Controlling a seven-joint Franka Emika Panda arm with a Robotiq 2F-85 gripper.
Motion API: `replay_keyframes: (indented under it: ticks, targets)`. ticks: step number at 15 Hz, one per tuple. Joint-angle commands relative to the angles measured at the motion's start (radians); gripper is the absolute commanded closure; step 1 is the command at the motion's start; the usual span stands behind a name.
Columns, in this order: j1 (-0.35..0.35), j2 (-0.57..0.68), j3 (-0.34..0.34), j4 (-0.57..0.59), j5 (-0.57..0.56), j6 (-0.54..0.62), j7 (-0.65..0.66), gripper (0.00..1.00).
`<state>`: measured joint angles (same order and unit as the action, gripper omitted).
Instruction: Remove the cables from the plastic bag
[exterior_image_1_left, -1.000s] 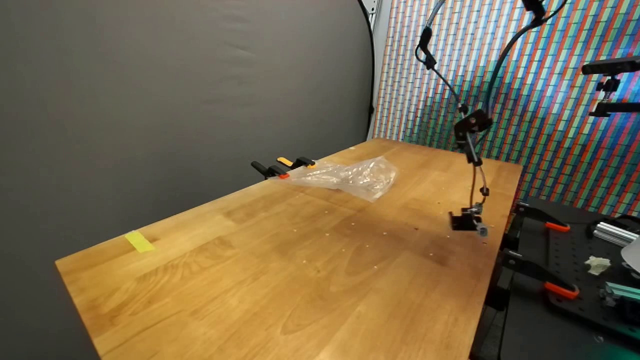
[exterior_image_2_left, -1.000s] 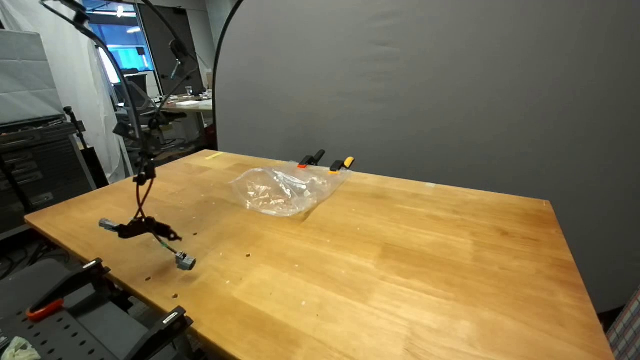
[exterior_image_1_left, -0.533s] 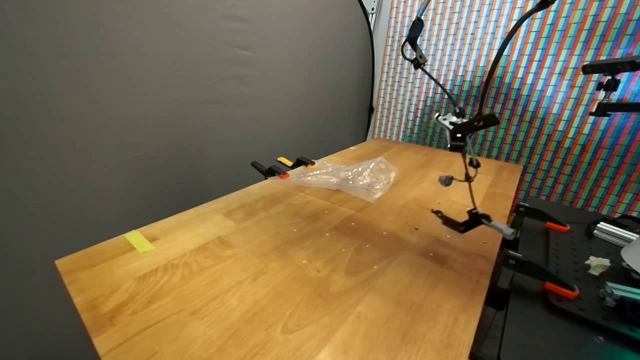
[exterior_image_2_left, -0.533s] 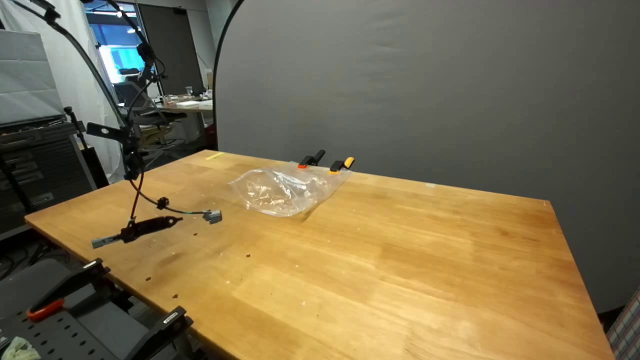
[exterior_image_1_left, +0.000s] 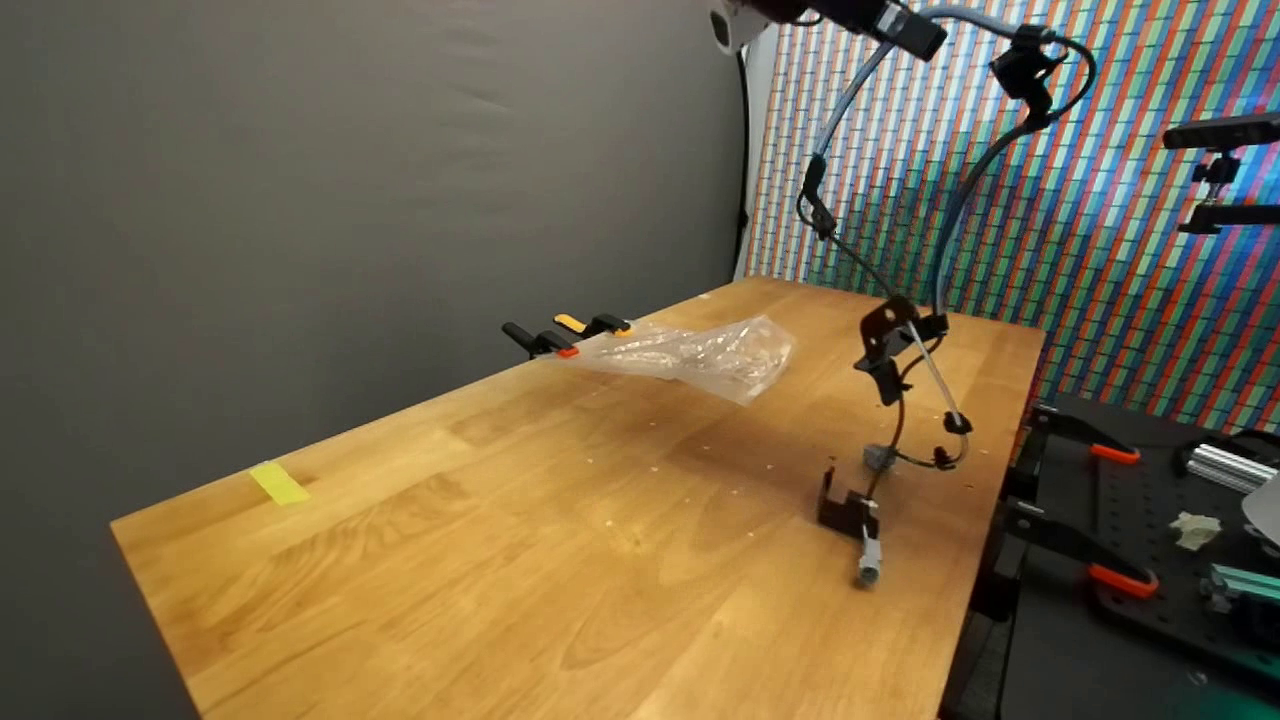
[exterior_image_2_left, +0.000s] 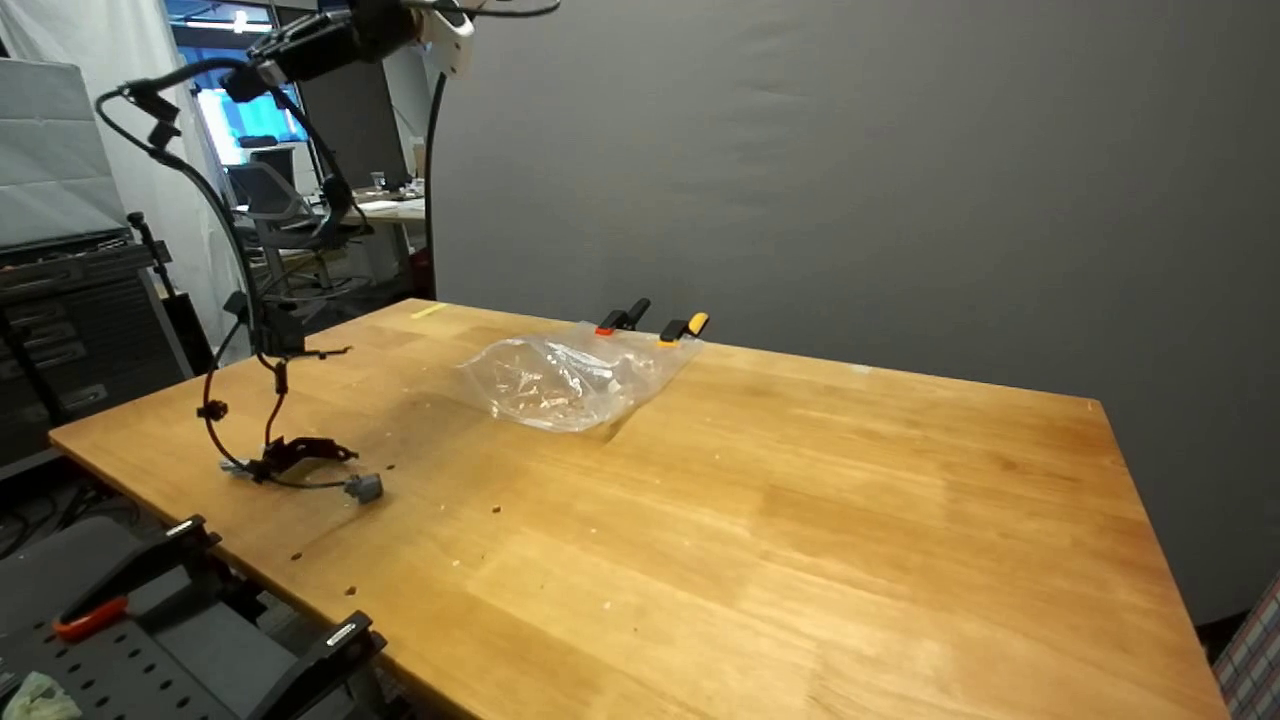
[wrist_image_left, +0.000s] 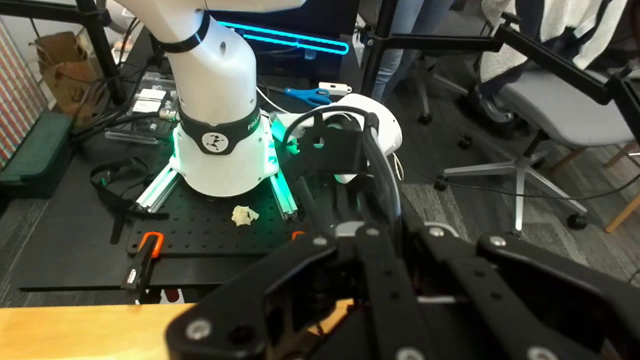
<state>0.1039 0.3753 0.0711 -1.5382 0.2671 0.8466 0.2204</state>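
Note:
A long dark cable harness (exterior_image_1_left: 952, 235) with black clips and grey connectors hangs in a loop from my gripper (exterior_image_1_left: 922, 35). In an exterior view the cable (exterior_image_2_left: 228, 225) hangs below the gripper (exterior_image_2_left: 250, 82) over the table's near left part. Its lower connectors are close to the tabletop; I cannot tell whether they touch. In the wrist view the cable (wrist_image_left: 382, 165) runs between the fingers of the gripper (wrist_image_left: 400, 232), which are shut on it. The clear plastic bag (exterior_image_1_left: 735, 355) lies flat and crumpled on the table, apart from the cable; it also shows in an exterior view (exterior_image_2_left: 560, 385).
Two black clamps, red-tipped (exterior_image_2_left: 622, 318) and yellow-tipped (exterior_image_2_left: 685, 328), pin the bag to the wooden table's (exterior_image_1_left: 560, 560) edge. Yellow tape (exterior_image_1_left: 279, 482) marks that edge. Orange-tipped clamps (exterior_image_1_left: 1085, 560) and the robot base (wrist_image_left: 215, 165) stand at the opposite side.
The gripper has come down into view at the top of both exterior views, lowering the cable. The cable's hanging end has swung and turned. The bag has not moved.

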Motion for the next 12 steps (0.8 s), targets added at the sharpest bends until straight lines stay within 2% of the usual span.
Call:
replay_keyframes:
  ticks: [1,2,3,7,9,12]
  targets:
    - [-0.042,0.103,-0.016,0.007,0.051,-0.030,-0.055,0.90]
    - [-0.054,0.132,-0.017,0.007,0.058,-0.030,-0.077,0.91]
    - [-0.110,0.177,0.027,0.012,0.072,-0.030,-0.073,0.91]
    - [-0.208,0.300,0.093,0.045,0.134,-0.032,-0.012,0.91]
    - [-0.151,0.326,0.004,0.140,0.178,-0.031,-0.035,0.91]
    - [-0.124,0.325,-0.014,0.217,0.177,0.059,-0.086,0.91]
